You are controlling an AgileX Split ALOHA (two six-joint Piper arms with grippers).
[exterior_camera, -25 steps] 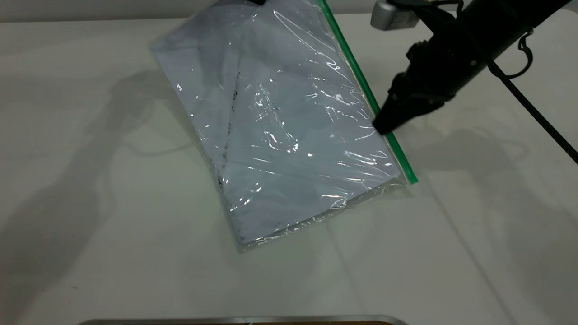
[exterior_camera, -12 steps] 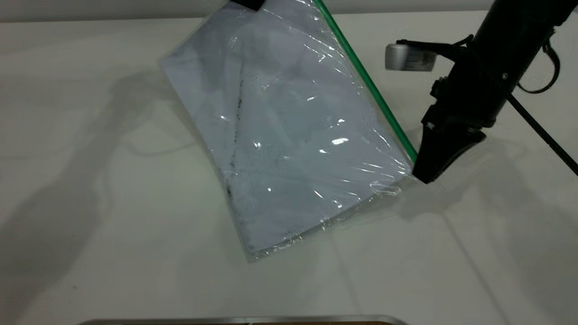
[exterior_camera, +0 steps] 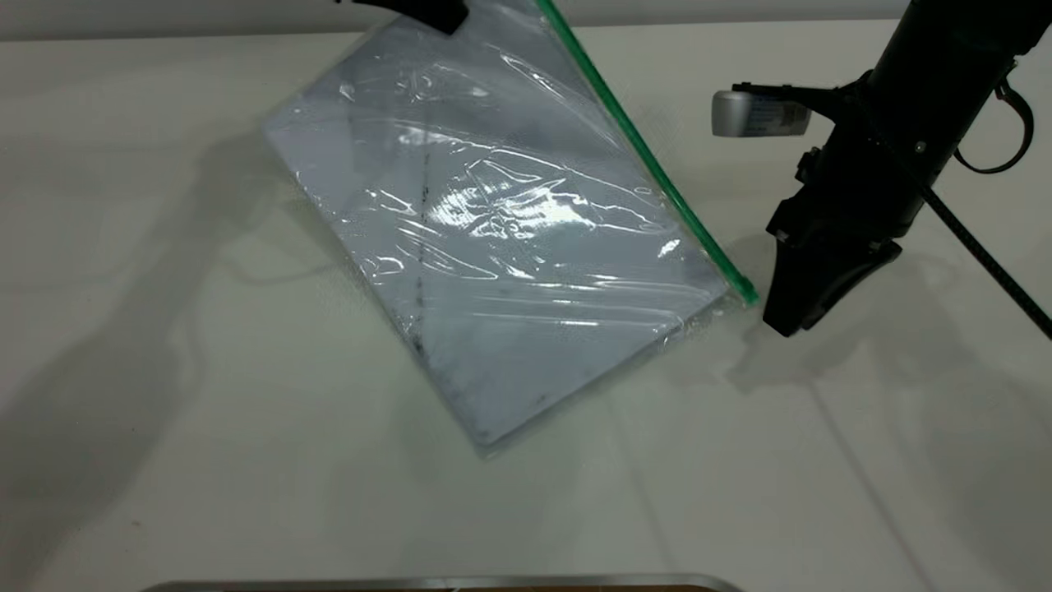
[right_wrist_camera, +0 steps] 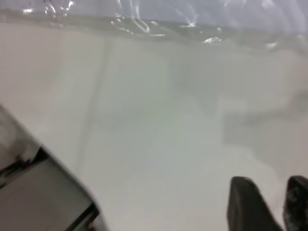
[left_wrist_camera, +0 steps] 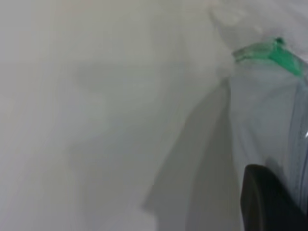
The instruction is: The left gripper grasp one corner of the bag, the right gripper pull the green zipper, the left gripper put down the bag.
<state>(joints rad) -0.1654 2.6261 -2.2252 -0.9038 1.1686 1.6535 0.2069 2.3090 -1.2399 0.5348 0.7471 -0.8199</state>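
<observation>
Surface, exterior: pale table, metal rim at the near edge.
Bag, exterior: bag tilted, far corner lifted, near corner down on the table; white sheet with a dark streak inside.
Zipper, exterior: zipper along the bag's right edge, ending at the low corner just beside the right gripper; slider not made out.
Left gripper, exterior: left gripper at the top edge, only a dark tip in view, clamped on the raised far corner.
Right gripper, exterior: right gripper pointing down, tip close to the table, just beside the zipper's low end, apart from it; nothing in it; gap between fingers not readable here.
Progress, exterior: corner grasp done; zipper pull looks finished, judging by the gripper standing off the strip's end, though open or closed seam cannot be told; putting the bag down not yet done.
Left wrist: one dark finger against clear plastic; green zipper end farther off; bag hanging over the table, shadow beneath.
Right wrist: two dark fingertips set a little apart, empty, over bare table; bag's crinkled edge well ahead.
Pose, judged: left arm high and holding, right arm low and clear of the bag.
</observation>
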